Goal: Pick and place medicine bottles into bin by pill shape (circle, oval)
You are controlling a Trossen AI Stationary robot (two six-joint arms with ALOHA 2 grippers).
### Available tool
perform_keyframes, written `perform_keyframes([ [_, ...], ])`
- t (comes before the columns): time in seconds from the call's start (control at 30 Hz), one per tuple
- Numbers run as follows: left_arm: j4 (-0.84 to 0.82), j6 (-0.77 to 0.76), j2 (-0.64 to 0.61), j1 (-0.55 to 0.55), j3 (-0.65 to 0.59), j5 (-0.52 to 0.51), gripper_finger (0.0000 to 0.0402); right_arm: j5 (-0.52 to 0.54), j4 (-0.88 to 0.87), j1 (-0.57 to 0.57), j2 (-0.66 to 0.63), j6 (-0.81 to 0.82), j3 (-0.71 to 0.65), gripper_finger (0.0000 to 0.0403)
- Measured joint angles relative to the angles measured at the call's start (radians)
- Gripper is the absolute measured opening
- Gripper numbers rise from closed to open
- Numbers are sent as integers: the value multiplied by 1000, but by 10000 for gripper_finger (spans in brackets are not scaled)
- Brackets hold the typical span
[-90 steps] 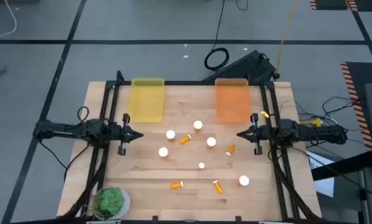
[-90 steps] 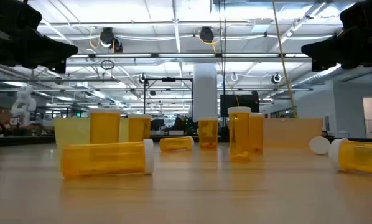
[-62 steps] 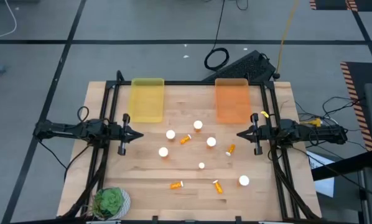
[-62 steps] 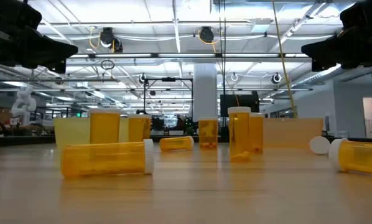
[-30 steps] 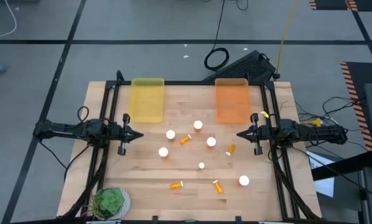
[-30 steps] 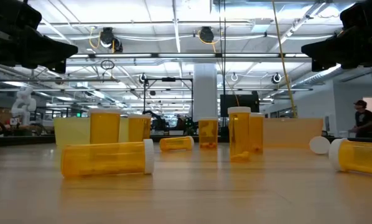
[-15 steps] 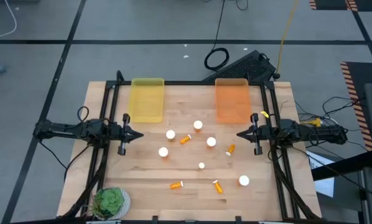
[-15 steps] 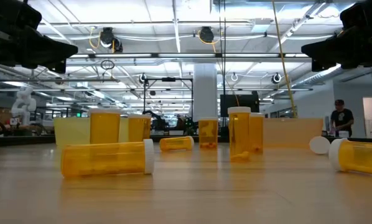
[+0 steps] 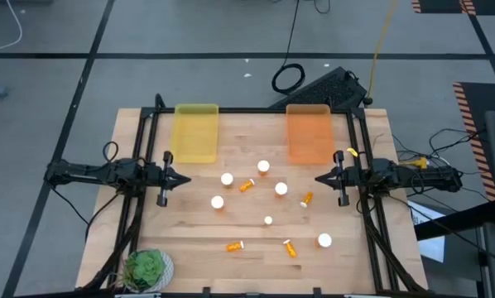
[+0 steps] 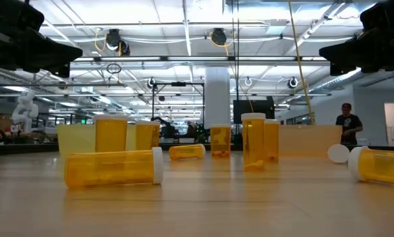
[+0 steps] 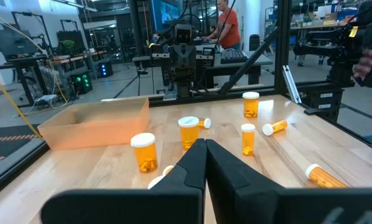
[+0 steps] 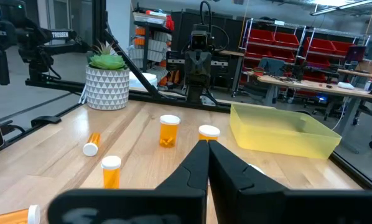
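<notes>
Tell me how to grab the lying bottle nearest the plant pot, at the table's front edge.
Judging by its pose, grip the lying bottle across its orange body, not the white cap at its right end. It lies roughly left to right on the table, so come straight down with the jaws spanning its width. The left gripper, shut, waits nearer than the right gripper.

A robotics lab: red parts shelving (image 12: 310, 51), workbenches (image 12: 310, 82), other robot rigs (image 11: 183, 59).
</notes>
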Motion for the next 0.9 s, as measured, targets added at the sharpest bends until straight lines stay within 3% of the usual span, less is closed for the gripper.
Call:
perform_keyframes([
  [0.57,0,0,0,0,0,0,10,3,94,0,0,53,8,0],
  [0.7,0,0,0,0,0,0,10,1,46,0,12,96,69,0],
  [0.9,0,0,0,0,0,0,10,4,-63,0,106,120,305,0],
])
